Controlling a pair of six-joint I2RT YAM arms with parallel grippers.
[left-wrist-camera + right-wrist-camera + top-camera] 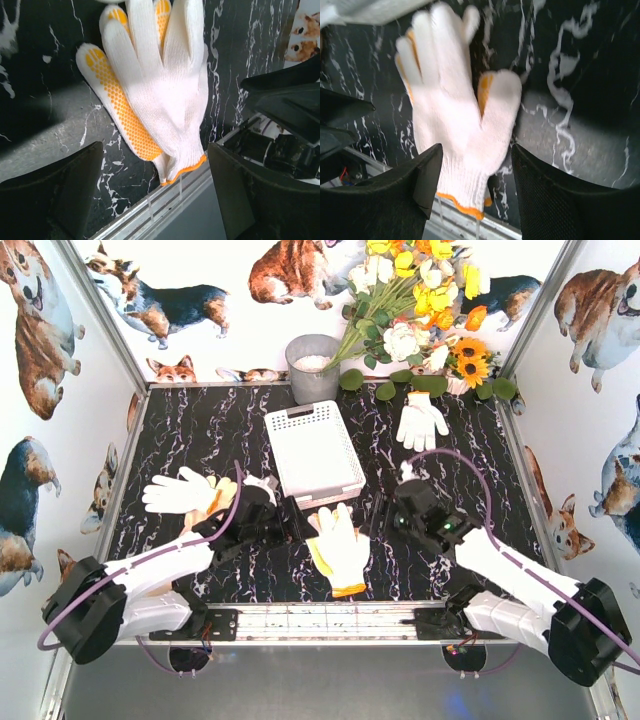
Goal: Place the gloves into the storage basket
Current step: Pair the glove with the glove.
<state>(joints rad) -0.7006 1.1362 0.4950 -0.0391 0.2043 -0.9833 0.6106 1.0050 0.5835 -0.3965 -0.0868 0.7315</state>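
Note:
A pair of stacked gloves [338,548], a white one over one with a yellow-dotted palm [120,110], lies on the black marble table near its front rail, orange cuffs toward me. My left gripper [287,524] stands open just left of the pair, and my right gripper [386,512] stands open just right of it. In the wrist views the cuffs show between the spread jaws [156,200] [477,185], touching neither finger. The storage basket [314,452] sits behind the pair with nothing showing inside. More gloves lie at the left [180,490] and back right [421,420].
A round grey bucket [312,368] stands behind the basket. A bunch of artificial flowers [420,310] leans over the back right corner. A metal rail [330,615] runs along the table's front edge, and printed walls close in the other three sides.

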